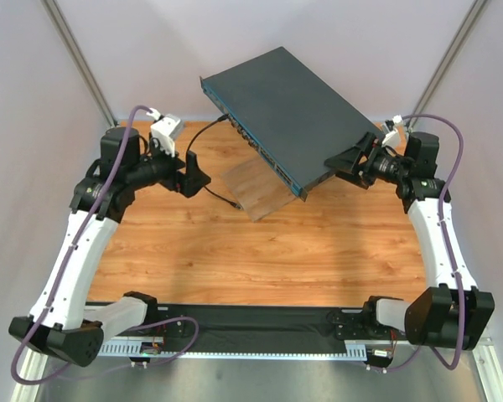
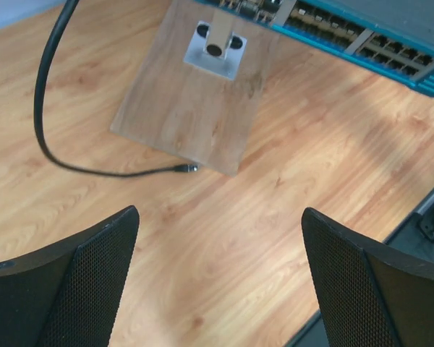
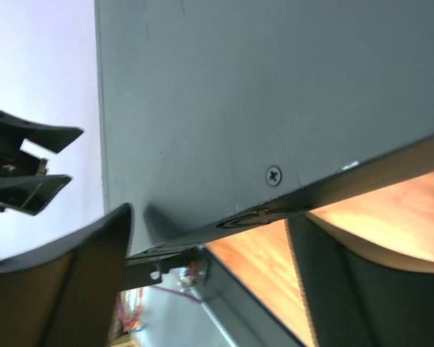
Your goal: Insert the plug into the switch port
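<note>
The switch point(image 1: 289, 105) is a flat dark grey box with a teal port edge point(image 2: 362, 36), propped at a tilt on a pale wooden board point(image 2: 195, 108). A black cable point(image 2: 40, 108) curves across the table and ends in a small plug point(image 2: 192, 168) lying loose just before the board's near edge. My left gripper point(image 2: 218, 217) hangs open above bare table, short of the plug point(image 1: 235, 203), with nothing between its fingers. My right gripper point(image 3: 210, 217) is open at the switch's point(image 3: 275, 87) right end, one finger on its top and the other beneath.
A metal bracket point(image 2: 215, 49) is screwed to the board under the switch. The cable's far end is plugged into the switch's port edge near its left corner point(image 1: 225, 120). A black strip point(image 1: 260, 318) borders the table's near edge by the arm bases. Pale walls close in on both sides.
</note>
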